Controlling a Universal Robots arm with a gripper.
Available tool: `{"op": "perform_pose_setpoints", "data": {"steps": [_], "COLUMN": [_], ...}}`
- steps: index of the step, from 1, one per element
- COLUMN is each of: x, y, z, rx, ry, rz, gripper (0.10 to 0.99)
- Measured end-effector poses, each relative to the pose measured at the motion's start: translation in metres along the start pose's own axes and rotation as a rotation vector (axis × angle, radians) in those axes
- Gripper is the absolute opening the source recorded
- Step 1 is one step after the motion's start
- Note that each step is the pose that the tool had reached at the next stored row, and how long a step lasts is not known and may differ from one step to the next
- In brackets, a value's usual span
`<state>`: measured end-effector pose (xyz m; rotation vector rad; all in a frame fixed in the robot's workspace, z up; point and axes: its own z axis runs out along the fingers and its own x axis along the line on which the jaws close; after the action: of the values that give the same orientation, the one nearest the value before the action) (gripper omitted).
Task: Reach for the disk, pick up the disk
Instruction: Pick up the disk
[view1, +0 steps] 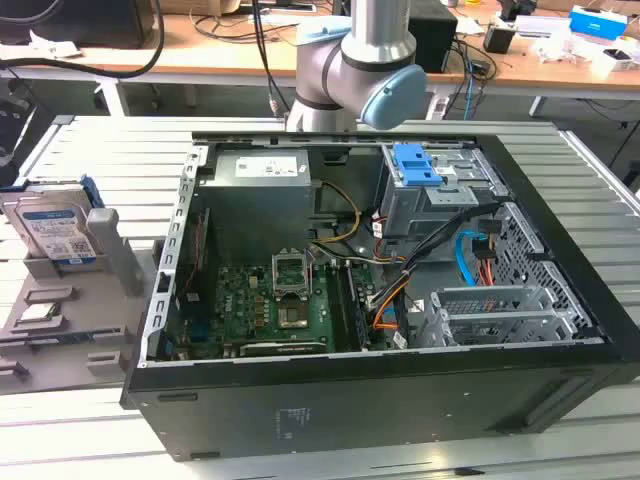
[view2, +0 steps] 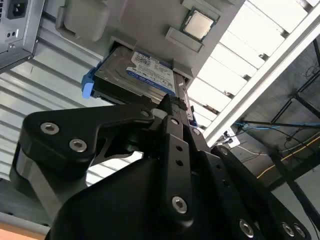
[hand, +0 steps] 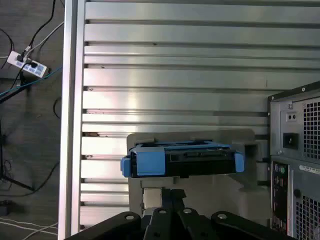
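One rectangular silver-grey metal disk (view1: 55, 232) with blue rails stands on edge in a grey plastic holder (view1: 112, 250) on the slatted tabletop (view1: 100, 140), exterior view's left. Black pincer (hand: 172, 194) closed, empty. Disk dead ahead, apart, long axis crosswise.

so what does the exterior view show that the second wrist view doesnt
Exterior view: the open inside of the computer case, with its motherboard and blue-latched drive cage, plus the arm behind it. Second wrist view: the end effector close up, its black linkage aimed at the disk. Both: the disk sitting in its grey holder, not yet lifted.
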<state>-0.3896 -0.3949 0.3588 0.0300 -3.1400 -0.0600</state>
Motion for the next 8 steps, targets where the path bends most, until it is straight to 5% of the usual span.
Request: {"op": "perform_pose_setpoints", "data": {"steps": [8], "x": [0.0000], "y": [0.0000], "z": [0.0000], "rx": [0.000], "ry": [0.0065], "rz": [-0.170], "gripper": [0.106]}}
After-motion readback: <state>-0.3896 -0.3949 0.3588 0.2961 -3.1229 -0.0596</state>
